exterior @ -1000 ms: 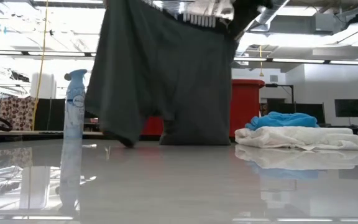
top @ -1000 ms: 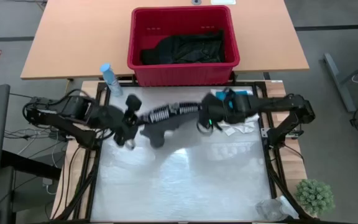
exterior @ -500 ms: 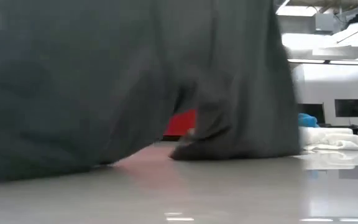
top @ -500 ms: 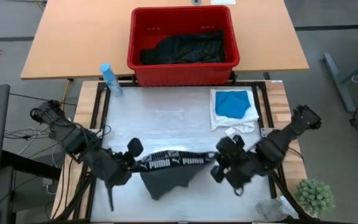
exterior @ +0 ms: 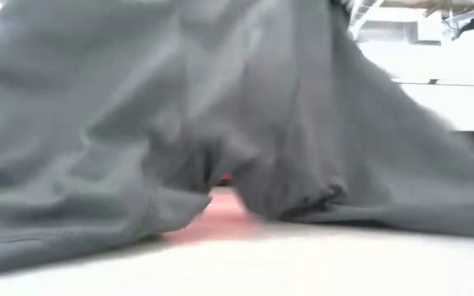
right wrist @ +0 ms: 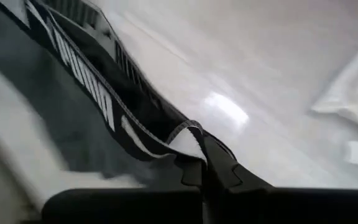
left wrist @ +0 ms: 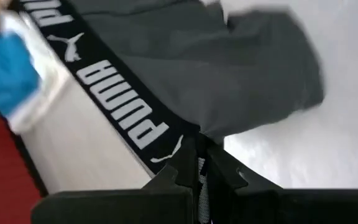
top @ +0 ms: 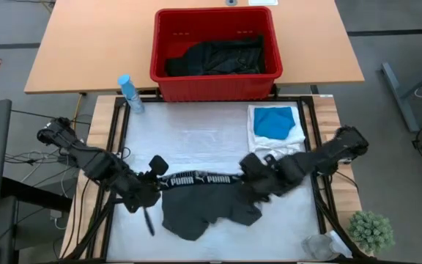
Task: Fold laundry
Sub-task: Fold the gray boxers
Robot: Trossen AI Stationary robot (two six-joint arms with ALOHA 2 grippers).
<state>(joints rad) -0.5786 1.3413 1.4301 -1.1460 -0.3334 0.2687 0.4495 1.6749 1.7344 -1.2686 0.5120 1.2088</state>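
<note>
Glossy white table [top: 211, 139] under bright light, seen from above, with a tan table behind it. Left gripper [top: 152, 185] pinched tight on one end of a black lettered waistband, near the table's left side; same pinch visible past its own fingers in the left wrist view [left wrist: 199, 163]. Right gripper [top: 253, 178] pinched tight on the other end of that band, right of centre. Stretched level between the two — dark grey shorts [top: 204, 209], waistband taut, body and legs spilling toward the front edge and lying partly on the table, rumpled rather than flat. Filling the low view almost wholly, grey cloth [exterior: 220, 123] draped down onto the surface.

Farther out, at the table's back right, a small teal garment [top: 275, 122] folded on top of a white garment [top: 288, 143] — apparently finished. Behind the table's back edge, a red basket [top: 215, 81] holding black clothes [top: 215, 57], not yet folded. Beside the basket's left corner, a blue spray bottle [top: 128, 94]. By judgement, roughly a third done: shorts to be laid flat and folded, black items waiting.
</note>
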